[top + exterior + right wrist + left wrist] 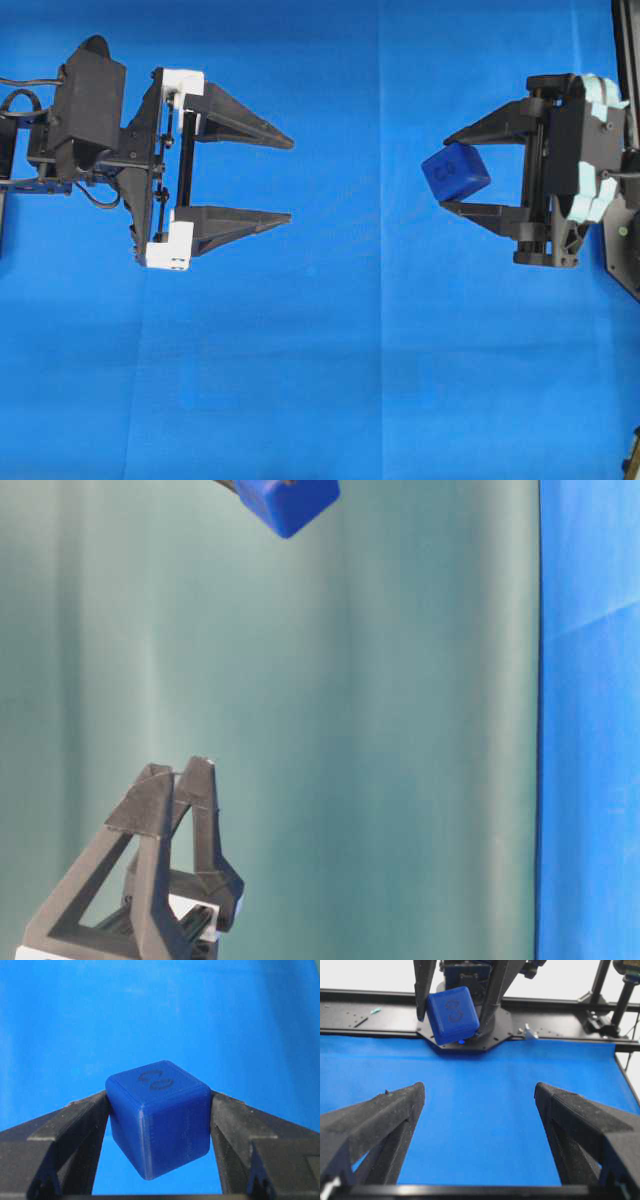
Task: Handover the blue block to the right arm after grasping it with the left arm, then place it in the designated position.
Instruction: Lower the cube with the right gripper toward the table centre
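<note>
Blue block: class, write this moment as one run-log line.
blue block: held off cloth | right gripper: shut on it | left gripper: open, empty | handover: not yet done

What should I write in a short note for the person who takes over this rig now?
Left tool: open wide, empty, above the blue cloth.
Right tool: shut on the blue block, pinched between both fingertips, held off the cloth and tilted.
Done: the block is in the right arm's tool, but the handover is not yet complete.
Left: hand over the block, then place it in the designated position; no marker for it is visible.
</note>
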Motion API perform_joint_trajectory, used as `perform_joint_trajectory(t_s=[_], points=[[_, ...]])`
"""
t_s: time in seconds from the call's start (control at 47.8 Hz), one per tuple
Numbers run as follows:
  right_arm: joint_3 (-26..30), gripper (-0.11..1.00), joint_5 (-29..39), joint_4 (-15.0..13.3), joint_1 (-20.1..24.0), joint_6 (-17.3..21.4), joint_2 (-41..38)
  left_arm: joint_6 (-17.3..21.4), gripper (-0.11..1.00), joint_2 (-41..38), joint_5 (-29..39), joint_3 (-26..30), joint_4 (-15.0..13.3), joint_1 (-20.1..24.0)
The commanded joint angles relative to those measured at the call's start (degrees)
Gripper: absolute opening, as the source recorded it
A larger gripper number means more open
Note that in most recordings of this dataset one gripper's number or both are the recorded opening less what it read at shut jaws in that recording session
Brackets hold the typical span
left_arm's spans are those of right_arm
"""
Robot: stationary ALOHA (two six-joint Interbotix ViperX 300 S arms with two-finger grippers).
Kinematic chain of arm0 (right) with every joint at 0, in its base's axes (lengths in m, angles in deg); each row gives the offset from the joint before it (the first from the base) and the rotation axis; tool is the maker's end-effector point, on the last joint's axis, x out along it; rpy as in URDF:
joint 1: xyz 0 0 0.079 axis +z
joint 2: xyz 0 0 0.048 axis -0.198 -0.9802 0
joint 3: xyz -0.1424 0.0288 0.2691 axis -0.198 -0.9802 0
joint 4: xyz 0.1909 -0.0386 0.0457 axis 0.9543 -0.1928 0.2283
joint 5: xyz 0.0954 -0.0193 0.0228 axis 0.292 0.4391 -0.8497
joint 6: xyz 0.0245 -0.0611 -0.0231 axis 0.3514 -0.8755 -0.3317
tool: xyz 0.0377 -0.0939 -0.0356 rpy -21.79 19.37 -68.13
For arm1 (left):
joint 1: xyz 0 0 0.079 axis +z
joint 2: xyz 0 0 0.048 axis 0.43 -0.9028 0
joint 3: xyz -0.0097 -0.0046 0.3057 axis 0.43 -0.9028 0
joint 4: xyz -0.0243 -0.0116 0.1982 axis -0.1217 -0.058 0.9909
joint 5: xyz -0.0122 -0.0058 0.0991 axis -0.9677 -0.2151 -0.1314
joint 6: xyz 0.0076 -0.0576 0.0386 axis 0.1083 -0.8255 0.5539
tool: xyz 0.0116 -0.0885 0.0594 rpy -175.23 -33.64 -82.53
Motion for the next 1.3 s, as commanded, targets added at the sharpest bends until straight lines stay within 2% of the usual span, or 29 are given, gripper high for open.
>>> perform_joint_trajectory(t_s=[0.0,0.293,0.545,0.733,1.047,1.277], points=[[0.70,0.52,-0.35,0.09,0.09,0.00,-0.35,0.09,0.93,0.88,-0.26,0.70,0.09,-0.09],[0.44,0.52,-2.81,0.09,0.09,0.09,-2.64,0.09,0.93,0.79,-0.26,0.70,0.09,-0.09],[-0.18,0.52,-8.61,0.09,-0.70,1.05,-9.67,0.00,0.93,0.88,-0.26,0.62,0.09,-0.09],[-0.18,0.52,-16.17,0.09,-2.02,2.55,-16.08,0.00,0.93,0.79,-0.26,0.70,0.18,-0.09],[0.44,0.52,-28.48,0.09,-5.71,2.81,-26.19,-0.35,0.93,0.79,-0.26,0.62,0.09,-0.09],[2.29,0.52,-35.16,0.18,-6.06,2.81,-33.40,-0.53,0.93,0.70,-0.26,0.70,0.09,-0.09]])
